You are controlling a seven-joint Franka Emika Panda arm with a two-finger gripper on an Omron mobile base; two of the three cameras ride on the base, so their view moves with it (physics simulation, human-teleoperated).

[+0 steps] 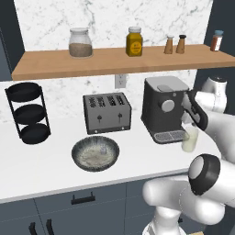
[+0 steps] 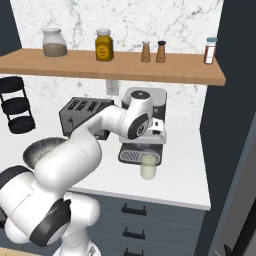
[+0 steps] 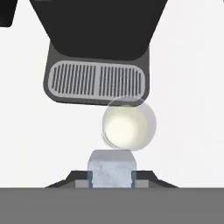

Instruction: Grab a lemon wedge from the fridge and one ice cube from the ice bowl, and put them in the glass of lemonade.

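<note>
My gripper [image 3: 112, 177] is shut on the ice cube [image 3: 112, 167], a small bluish-white block between the finger tips. Directly beneath it stands the glass of lemonade [image 3: 128, 124], seen from above with pale yellow liquid. The glass [image 1: 189, 139] sits on the white counter in front of the coffee machine's drip tray, and the gripper [image 1: 187, 122] hangs just over it. From the right base view the hand [image 2: 154, 135] hovers above the glass [image 2: 148, 165]. The ice bowl [image 1: 75, 153], speckled grey with a dark rim, lies left on the counter. The lemon wedge is out of view, and only the fridge's edge shows at the far right.
A dark coffee machine [image 1: 163, 108] stands right behind the glass. A grey toaster [image 1: 106, 112] and a black three-tier rack [image 1: 27, 112] stand further left. A wooden shelf [image 1: 114, 62] with jars runs overhead. A tall dark cabinet [image 2: 235, 125] bounds the counter's right end.
</note>
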